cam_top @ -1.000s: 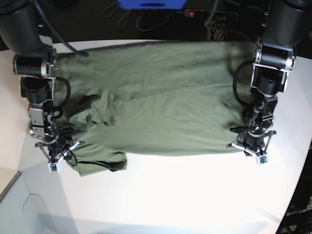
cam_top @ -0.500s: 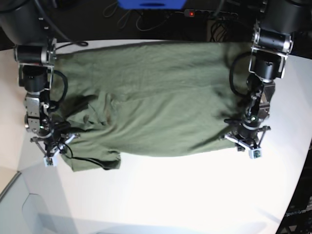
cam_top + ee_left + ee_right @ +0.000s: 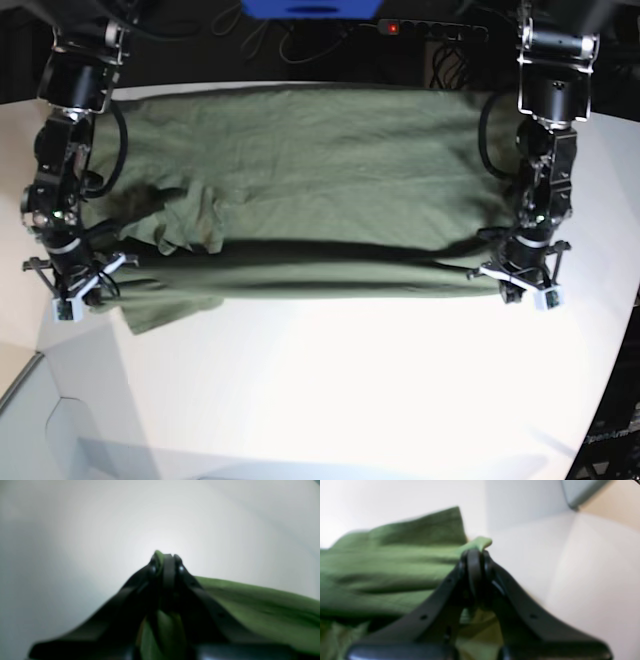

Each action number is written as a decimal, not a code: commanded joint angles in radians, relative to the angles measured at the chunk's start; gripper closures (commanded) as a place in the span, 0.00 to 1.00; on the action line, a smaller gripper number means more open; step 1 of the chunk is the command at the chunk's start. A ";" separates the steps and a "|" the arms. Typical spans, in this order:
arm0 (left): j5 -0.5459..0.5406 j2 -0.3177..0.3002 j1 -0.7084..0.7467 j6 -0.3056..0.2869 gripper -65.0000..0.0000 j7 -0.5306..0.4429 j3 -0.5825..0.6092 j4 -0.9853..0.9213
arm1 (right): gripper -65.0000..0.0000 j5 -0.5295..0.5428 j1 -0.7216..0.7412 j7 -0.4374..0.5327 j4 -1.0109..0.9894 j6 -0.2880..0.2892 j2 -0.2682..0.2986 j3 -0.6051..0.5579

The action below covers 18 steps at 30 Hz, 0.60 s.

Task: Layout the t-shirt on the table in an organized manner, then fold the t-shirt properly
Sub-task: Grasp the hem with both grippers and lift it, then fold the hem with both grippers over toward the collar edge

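The olive-green t-shirt lies spread wide across the white table. Its near edge is raised into a straight, taut fold between both grippers. My left gripper, at the right of the base view, is shut on the shirt's near right corner. In the left wrist view its fingertips pinch green cloth. My right gripper, at the left of the base view, is shut on the near left corner, beside a rumpled sleeve. A tip of fabric pokes out past its closed fingers.
A power strip with a red light, cables and a blue object lie beyond the table's far edge. The table's corner ends at the lower left, and its curved edge runs down the right side.
Both grippers have risen and moved toward the far side with the shirt's near edge, pulling it straight and taut. The right gripper also shifted left, drawing out the bunched sleeve.
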 commanded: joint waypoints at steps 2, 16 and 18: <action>0.002 -0.013 0.004 0.001 1.00 -0.002 -0.040 0.078 | 1.00 0.012 -0.016 0.012 0.101 -0.004 -0.006 0.039; 0.002 -0.012 0.301 0.001 1.00 0.118 -0.141 0.515 | 1.00 0.012 -0.248 -0.089 0.382 0.116 -0.089 0.159; 0.002 -0.012 0.348 0.001 1.00 0.118 -0.176 0.555 | 1.00 0.012 -0.282 -0.087 0.399 0.116 -0.089 0.159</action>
